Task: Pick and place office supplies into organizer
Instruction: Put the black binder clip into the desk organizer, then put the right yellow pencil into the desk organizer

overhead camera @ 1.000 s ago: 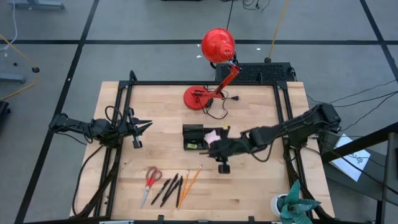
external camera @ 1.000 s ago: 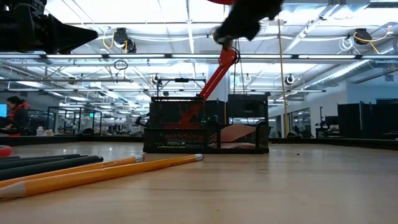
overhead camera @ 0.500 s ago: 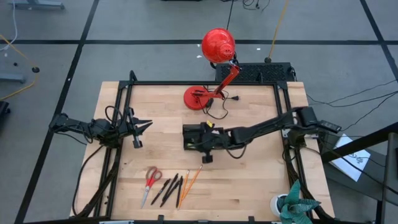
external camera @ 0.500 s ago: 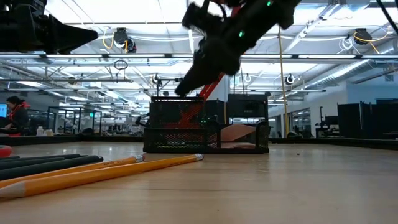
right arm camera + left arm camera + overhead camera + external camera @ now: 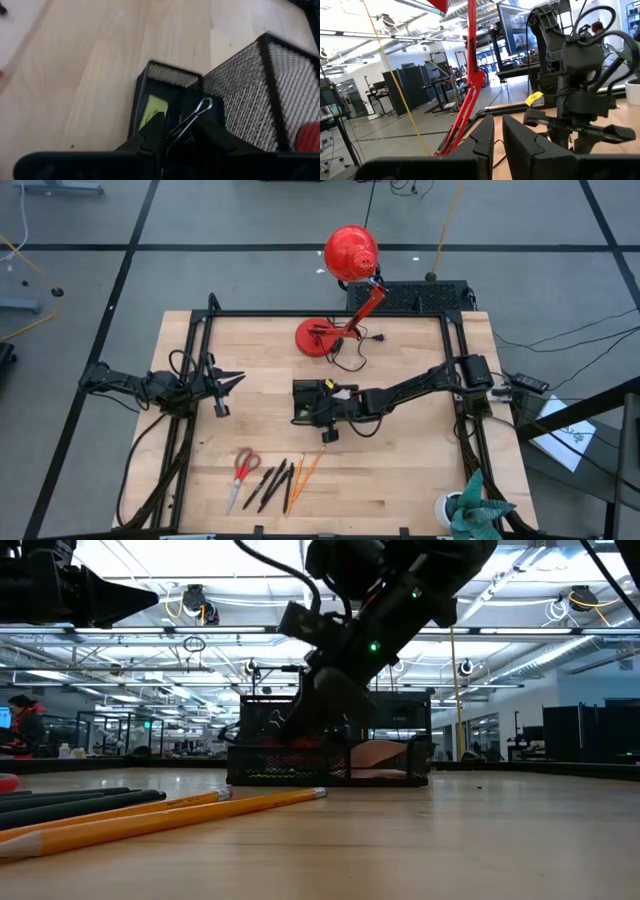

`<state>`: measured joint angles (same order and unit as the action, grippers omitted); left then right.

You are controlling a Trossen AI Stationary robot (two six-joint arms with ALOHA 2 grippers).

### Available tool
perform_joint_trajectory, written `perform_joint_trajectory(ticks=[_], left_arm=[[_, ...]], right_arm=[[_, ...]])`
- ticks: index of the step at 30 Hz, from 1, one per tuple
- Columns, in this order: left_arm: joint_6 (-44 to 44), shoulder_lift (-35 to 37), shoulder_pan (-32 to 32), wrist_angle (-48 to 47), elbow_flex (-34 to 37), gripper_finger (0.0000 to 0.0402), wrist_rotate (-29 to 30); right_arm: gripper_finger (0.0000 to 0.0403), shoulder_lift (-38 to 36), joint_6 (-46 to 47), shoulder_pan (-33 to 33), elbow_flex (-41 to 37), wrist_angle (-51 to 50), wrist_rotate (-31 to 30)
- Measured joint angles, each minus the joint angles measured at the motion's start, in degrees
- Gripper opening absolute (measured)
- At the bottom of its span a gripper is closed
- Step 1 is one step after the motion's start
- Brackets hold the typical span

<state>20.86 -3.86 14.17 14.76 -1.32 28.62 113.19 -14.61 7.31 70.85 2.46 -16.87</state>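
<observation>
The black mesh organizer [image 5: 308, 392] stands mid-table, also seen in the low view [image 5: 330, 750]. My right gripper [image 5: 180, 132] reaches down into it from the right [image 5: 316, 408], shut on a tiny black clip [image 5: 192, 120] over the small compartment that holds a yellow piece [image 5: 152, 109]. Red-handled scissors [image 5: 243, 465], black pens [image 5: 268, 483] and orange pencils [image 5: 305, 470] lie flat near the front edge. My left gripper [image 5: 232, 381] waits at the table's left, slightly open and empty. My right gripper pinches the clip's black body between its two fingers [image 5: 157, 131]. The clip's silver wire handle [image 5: 201, 106] sticks out past the fingertips. The fingers slant down from the table's right. The clip hangs over the organizer's small compartment; whether it touches the organizer I cannot tell.
A red desk lamp stands behind the organizer, its round base [image 5: 318, 337] on the far part of the table and its head [image 5: 350, 252] beyond the edge; its black cord [image 5: 350, 362] trails close by. A potted plant [image 5: 472, 510] stands at the near right corner.
My right gripper, still shut, has gone down and toward the table's left, from above the organizer's right side to its left compartments, tipping downward and rolling at the wrist.
</observation>
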Motion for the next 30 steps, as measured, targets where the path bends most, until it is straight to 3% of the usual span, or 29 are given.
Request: perform_joint_trajectory(ticks=[10,19,26,30], left_arm=[[0.4,0.0,0.0,0.0,0.0,0.0047,0.0],[0.4,0.0,0.0,0.0,0.0,0.0047,0.0],[0.4,0.0,0.0,0.2,0.0,0.0047,0.0],[1.4,0.0,0.0,0.4,0.0,0.0047,0.0]], right_arm=[[0.0112,-0.1,0.6,0.0,0.0,-0.1,0.4],[0.0119,-1.0,0.9,1.0,0.0,1.2,0.0],[0.0116,-8.6,-3.1,5.4,0.0,2.9,-5.6],[0.0097,-14.7,-1.6,8.8,0.0,-0.8,-5.7]])
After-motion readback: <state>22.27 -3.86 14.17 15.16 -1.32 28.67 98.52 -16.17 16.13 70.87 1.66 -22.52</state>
